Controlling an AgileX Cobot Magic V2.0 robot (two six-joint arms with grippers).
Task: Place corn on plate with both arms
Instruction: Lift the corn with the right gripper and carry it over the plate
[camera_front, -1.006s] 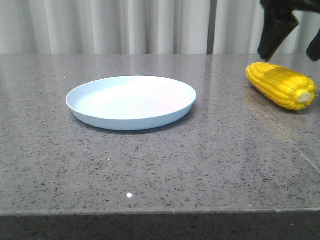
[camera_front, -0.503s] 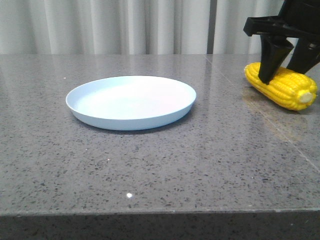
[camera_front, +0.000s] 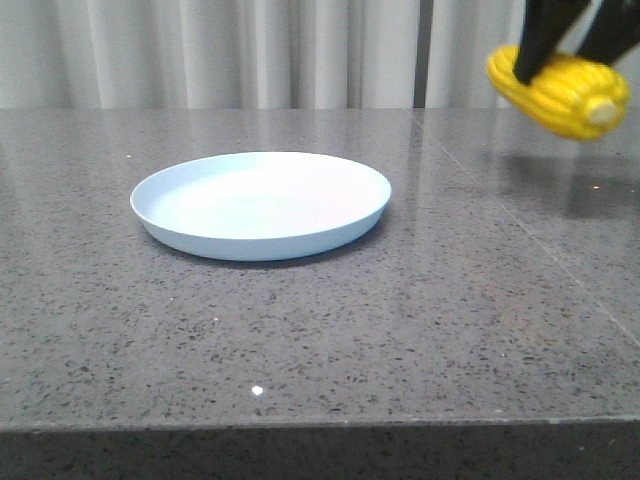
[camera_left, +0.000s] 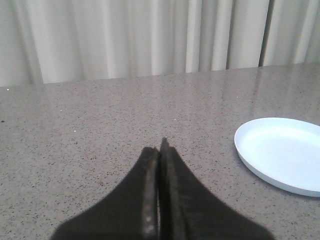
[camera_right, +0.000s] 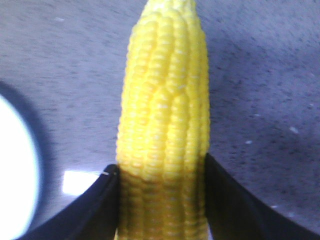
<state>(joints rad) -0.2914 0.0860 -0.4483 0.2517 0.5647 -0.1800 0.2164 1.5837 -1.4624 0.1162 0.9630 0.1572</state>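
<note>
Corn (camera_front: 560, 92) hung clear above the tabletop (camera_front: 320, 330), gripped by the right hand (camera_front: 572, 45); left hand (camera_left: 159, 200) sat closed, empty, well away from the plate (camera_front: 261, 204).

A grey speckled stone worktop (camera_front: 300, 320) fills the lower frame — glossy, with a thin seam (camera_front: 520, 215) running from 12 o'clock toward 4 o'clock across its right part. One white fleck (camera_front: 258, 391) sits near the front edge. Behind hangs a pale pleated curtain (camera_front: 220, 50) — full width.
</note>
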